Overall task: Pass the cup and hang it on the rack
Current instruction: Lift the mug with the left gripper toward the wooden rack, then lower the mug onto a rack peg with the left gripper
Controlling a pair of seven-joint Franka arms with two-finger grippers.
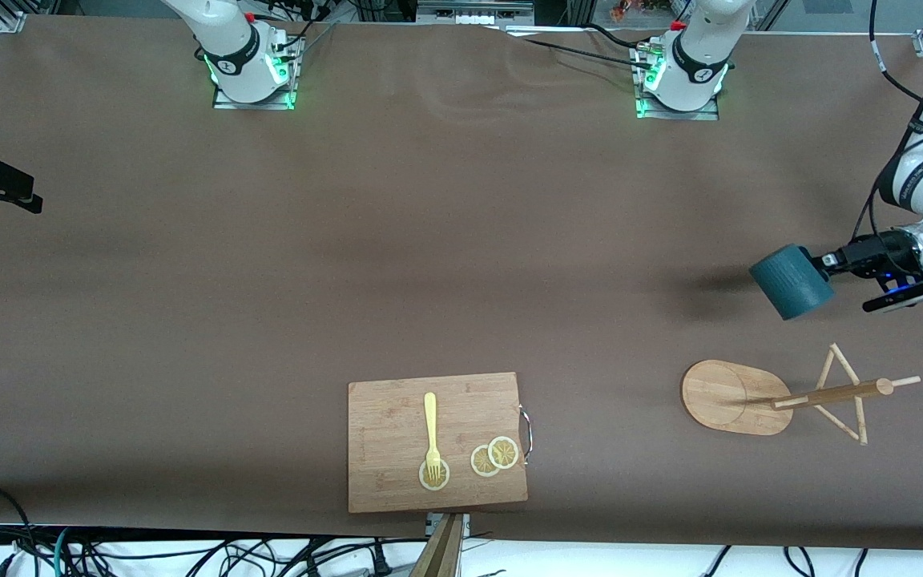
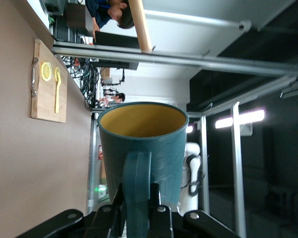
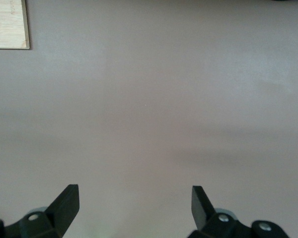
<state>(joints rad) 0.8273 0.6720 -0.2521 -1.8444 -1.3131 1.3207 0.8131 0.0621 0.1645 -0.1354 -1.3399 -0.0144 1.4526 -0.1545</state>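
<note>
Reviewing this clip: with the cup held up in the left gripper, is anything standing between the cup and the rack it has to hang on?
Nothing visible does. The left gripper holds the cup by its handle in the air, over bare table. The rack is nearer the front camera. The right gripper waits open.

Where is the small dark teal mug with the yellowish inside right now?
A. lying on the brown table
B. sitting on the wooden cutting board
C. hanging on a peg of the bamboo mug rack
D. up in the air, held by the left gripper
D: the left gripper is shut on the handle of the dark teal mug, which hangs in the air above the table, not yet on the bamboo mug rack.
</note>
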